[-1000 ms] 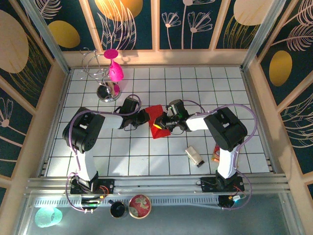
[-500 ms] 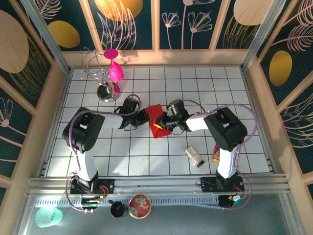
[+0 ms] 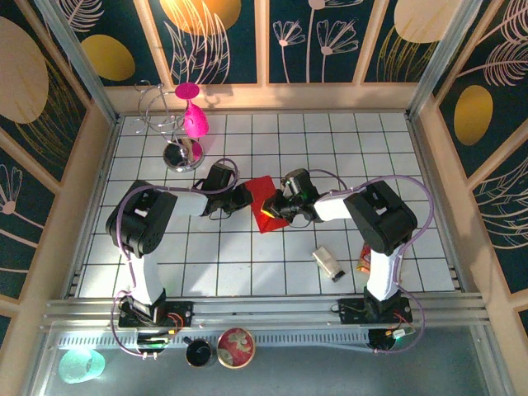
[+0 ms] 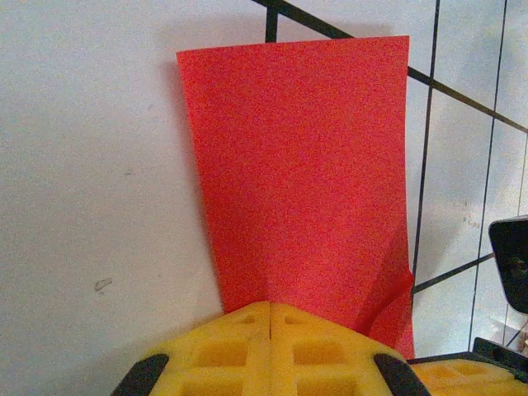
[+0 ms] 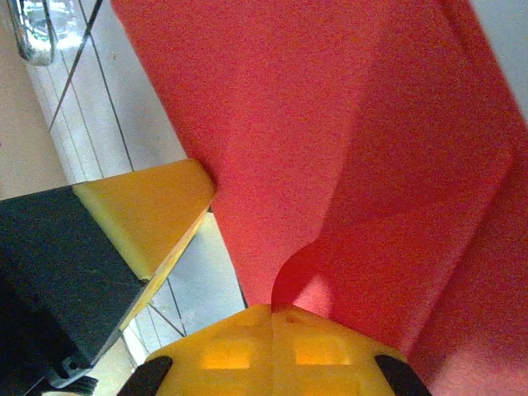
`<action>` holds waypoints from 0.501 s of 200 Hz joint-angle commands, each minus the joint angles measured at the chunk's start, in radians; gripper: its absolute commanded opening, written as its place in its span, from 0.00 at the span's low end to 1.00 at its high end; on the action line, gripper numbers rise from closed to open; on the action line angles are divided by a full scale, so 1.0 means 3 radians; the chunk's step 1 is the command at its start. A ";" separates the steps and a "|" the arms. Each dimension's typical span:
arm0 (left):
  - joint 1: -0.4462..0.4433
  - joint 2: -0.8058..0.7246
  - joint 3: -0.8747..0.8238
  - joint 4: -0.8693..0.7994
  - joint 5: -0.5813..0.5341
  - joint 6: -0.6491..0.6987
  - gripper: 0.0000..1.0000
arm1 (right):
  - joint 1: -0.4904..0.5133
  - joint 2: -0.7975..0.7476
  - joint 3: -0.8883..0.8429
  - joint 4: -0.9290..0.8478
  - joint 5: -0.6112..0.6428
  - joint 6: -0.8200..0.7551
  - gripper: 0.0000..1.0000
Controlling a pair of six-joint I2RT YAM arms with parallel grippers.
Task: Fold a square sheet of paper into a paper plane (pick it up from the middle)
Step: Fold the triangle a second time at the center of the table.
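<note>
left tool (image 4: 271,313) is closed flat, at the left edge of the red paper (image 4: 301,157). right tool (image 5: 272,312) is closed too, nipping a raised fold. the paper lies mid-desk (image 3: 247,256), left tool at its nine o'clock and right tool at its four o'clock. it looks thin, light, limp and easily torn, so hold edges or creases gently.

White tiled surface (image 3: 346,148), dark grid lines. Walls (image 3: 318,41) on three sides: navy panels, gold ovals, pale line-drawn leaves and flowers, light wood frames (image 3: 262,41). Aluminium rail (image 3: 264,307) along near edge. Warm glow on back wall.
</note>
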 commanded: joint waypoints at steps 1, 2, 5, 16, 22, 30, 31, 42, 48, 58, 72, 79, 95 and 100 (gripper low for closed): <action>0.0001 0.0181 0.0037 -0.0211 -0.0038 0.0113 0.05 | 0.0032 -0.0064 -0.0048 -0.0026 0.0074 0.0022 0.02; 0.0002 0.0181 0.0037 -0.0210 -0.0037 0.0115 0.05 | 0.0033 -0.0060 -0.0051 -0.0024 0.0074 0.0023 0.02; 0.0005 0.0179 0.0040 -0.0210 -0.0033 0.0113 0.05 | 0.0034 -0.0060 -0.0048 -0.0019 0.0071 0.0021 0.02; 0.0006 0.0181 0.0036 -0.0205 -0.0027 0.0115 0.05 | 0.0034 -0.0050 -0.0049 0.0008 0.0054 0.0026 0.02; 0.0002 0.0181 0.0035 -0.0201 -0.0022 0.0112 0.05 | 0.0034 -0.0043 -0.0048 0.0027 0.0041 0.0029 0.02; 0.0007 0.0176 0.0037 -0.0202 -0.0022 0.0114 0.05 | 0.0039 -0.0041 -0.0043 0.0047 0.0030 0.0039 0.02; 0.0005 0.0176 0.0037 -0.0201 -0.0022 0.0110 0.05 | 0.0037 -0.0038 -0.0043 0.0046 0.0029 0.0039 0.02; 0.0007 0.0181 0.0045 -0.0201 -0.0012 0.0111 0.05 | 0.0040 -0.0025 -0.0043 0.0083 0.0009 0.0046 0.02; 0.0004 0.0183 0.0047 -0.0202 -0.0004 0.0111 0.05 | 0.0036 -0.0021 -0.0043 0.0096 -0.0002 0.0049 0.02; 0.0001 0.0186 0.0050 -0.0188 0.0006 0.0102 0.05 | 0.0038 -0.0010 -0.0045 0.0133 -0.0020 0.0059 0.02; 0.0003 0.0195 0.0047 -0.0177 0.0018 0.0101 0.05 | 0.0040 -0.0004 -0.0051 0.0186 -0.0047 0.0078 0.02; 0.0002 0.0193 0.0051 -0.0179 0.0023 0.0096 0.05 | 0.0040 0.0001 -0.0053 0.0198 -0.0049 0.0085 0.02; 0.0002 0.0195 0.0043 -0.0170 0.0026 0.0093 0.05 | 0.0037 0.0004 -0.0063 0.0228 -0.0054 0.0108 0.02; 0.0004 0.0196 0.0038 -0.0167 0.0029 0.0096 0.05 | 0.0037 0.0001 -0.0068 0.0234 -0.0055 0.0106 0.02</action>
